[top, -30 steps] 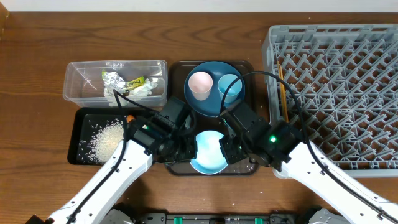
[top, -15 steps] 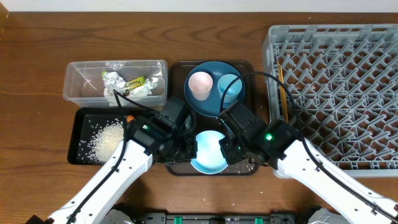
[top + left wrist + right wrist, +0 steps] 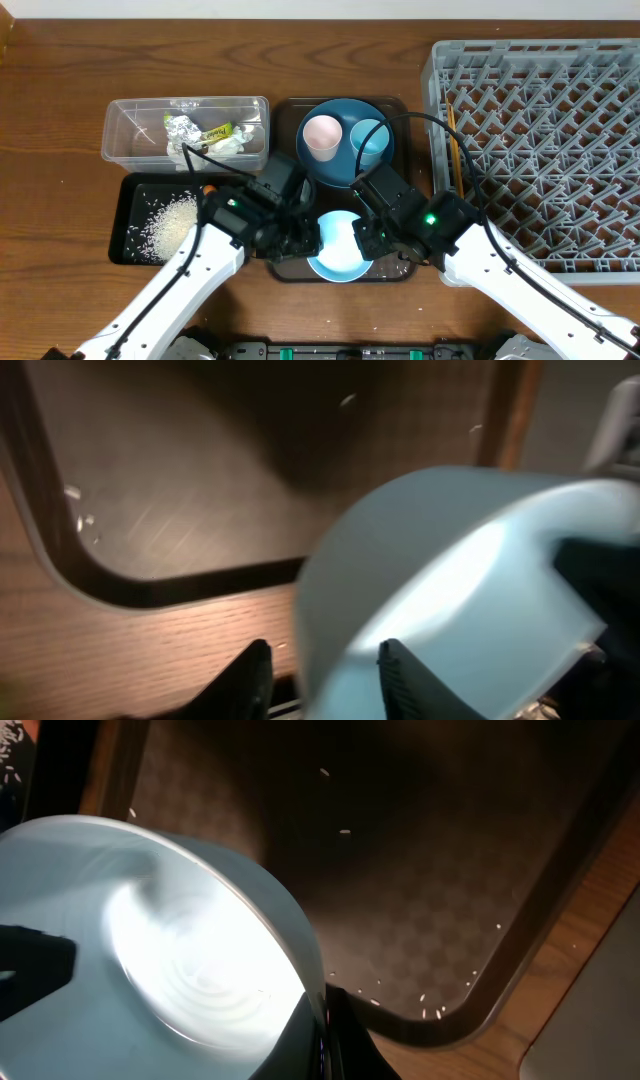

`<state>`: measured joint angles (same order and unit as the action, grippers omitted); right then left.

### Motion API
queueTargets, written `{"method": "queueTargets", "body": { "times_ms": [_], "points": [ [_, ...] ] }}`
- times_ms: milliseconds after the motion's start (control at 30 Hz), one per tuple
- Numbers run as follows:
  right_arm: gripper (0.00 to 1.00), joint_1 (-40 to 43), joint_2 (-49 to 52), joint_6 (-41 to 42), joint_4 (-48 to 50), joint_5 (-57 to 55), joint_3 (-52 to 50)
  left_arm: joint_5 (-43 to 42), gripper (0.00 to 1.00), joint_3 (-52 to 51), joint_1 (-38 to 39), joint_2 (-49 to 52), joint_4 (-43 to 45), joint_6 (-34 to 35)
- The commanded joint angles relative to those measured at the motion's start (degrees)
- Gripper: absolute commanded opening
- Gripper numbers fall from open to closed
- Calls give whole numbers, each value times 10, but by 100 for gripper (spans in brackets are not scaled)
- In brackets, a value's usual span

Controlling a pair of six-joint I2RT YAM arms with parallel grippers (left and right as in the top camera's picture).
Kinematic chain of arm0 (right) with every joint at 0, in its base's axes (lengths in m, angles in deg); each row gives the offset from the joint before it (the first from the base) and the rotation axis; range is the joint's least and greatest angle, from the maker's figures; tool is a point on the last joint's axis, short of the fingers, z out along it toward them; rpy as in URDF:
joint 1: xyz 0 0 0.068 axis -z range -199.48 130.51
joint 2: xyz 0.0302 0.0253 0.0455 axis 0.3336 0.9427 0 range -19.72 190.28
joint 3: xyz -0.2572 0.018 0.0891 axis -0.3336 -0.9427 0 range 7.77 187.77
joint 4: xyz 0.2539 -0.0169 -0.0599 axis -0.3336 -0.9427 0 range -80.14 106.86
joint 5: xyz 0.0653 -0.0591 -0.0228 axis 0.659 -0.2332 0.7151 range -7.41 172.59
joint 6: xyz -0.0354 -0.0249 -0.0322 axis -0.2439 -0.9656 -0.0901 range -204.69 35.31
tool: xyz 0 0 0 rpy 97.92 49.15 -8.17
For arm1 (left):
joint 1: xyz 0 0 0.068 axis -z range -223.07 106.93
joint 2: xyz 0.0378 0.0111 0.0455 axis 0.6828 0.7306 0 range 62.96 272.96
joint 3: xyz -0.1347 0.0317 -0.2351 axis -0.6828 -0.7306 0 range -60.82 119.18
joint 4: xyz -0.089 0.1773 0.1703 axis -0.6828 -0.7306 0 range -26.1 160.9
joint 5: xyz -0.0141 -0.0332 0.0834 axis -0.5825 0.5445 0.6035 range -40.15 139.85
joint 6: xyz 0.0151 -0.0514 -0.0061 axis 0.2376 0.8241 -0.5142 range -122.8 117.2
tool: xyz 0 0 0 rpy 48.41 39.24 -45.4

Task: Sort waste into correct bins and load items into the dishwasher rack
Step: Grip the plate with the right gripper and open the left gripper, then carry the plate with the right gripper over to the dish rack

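Note:
The small white-and-pale-blue bowl [image 3: 338, 250] sits tilted over the near end of the brown tray [image 3: 388, 272]. My right gripper [image 3: 368, 240] is shut on the bowl's right rim; in the right wrist view the fingertips [image 3: 318, 1035] pinch the thin wall of the bowl [image 3: 150, 950]. My left gripper [image 3: 306, 240] stands open astride the left rim, one finger [image 3: 250, 680] outside the bowl [image 3: 450, 600] and the other inside, with a gap on each side. The blue plate [image 3: 340, 172] carries the pink cup [image 3: 322, 136] and the light blue cup [image 3: 368, 138].
The clear bin [image 3: 125, 130] holds foil [image 3: 182, 128] and tissue [image 3: 235, 144]. The black bin [image 3: 130, 245] holds rice [image 3: 170, 222], with a carrot [image 3: 210, 188] at its far edge. The grey rack [image 3: 540, 150] stands at the right with chopsticks [image 3: 453, 150] inside. Stray grains dot the tray [image 3: 420, 900].
My left gripper has let go of the bowl's rim and opened. My right gripper has closed fully on the opposite rim. The bowl has shifted slightly.

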<state>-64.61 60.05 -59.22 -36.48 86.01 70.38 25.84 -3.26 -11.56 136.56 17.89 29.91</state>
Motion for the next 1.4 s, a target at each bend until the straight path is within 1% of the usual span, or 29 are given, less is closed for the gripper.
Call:
{"method": "queueTargets", "body": {
  "times_ms": [0,133,233,300,367,467,567,600,700,733,800,833,867,933,1100,1267,1333,1367],
  "points": [
    [1,-3,0,2,9,-5,2,-13,42,63,-22,-23,-1,-26],
    [1,20,0,2,13,-9,2,-12,48,103,-58,-49,0,-27],
    [1,46,0,-14,14,-36,2,-6,52,114,-88,-71,9,-27],
    [1,64,0,-25,17,-72,2,7,54,114,-110,-87,17,-27],
    [1,78,0,-36,25,-122,2,42,55,114,-132,-100,21,-27],
    [1,101,0,-62,49,-250,2,159,67,114,-173,-121,23,-27],
    [1,115,0,-93,94,-402,2,261,83,113,-208,-134,15,-26],
    [1,118,0,-108,115,-461,2,279,85,113,-217,-136,7,-26],
    [1,123,0,-169,191,-617,2,283,88,113,-232,-137,1,-26],
    [1,126,0,-201,229,-664,2,283,89,113,-234,-136,1,-26],
    [1,138,0,-276,314,-734,2,283,91,113,-233,-135,1,-26],
    [1,146,0,-307,352,-749,2,283,92,113,-233,-135,1,-26],
    [1,161,0,-349,401,-752,2,283,93,113,-233,-134,1,-26],
    [1,190,1,-405,474,-748,2,283,93,113,-233,-134,1,-26],
    [1,280,19,-575,655,-701,2,283,95,113,-233,-134,1,-26],
    [1,367,72,-733,756,-622,2,283,96,113,-233,-134,1,-26],
    [1,397,103,-781,794,-603,2,283,96,113,-233,-134,1,-26],
    [1,409,119,-792,817,-600,2,283,97,113,-233,-134,1,-26]
  ]
}}
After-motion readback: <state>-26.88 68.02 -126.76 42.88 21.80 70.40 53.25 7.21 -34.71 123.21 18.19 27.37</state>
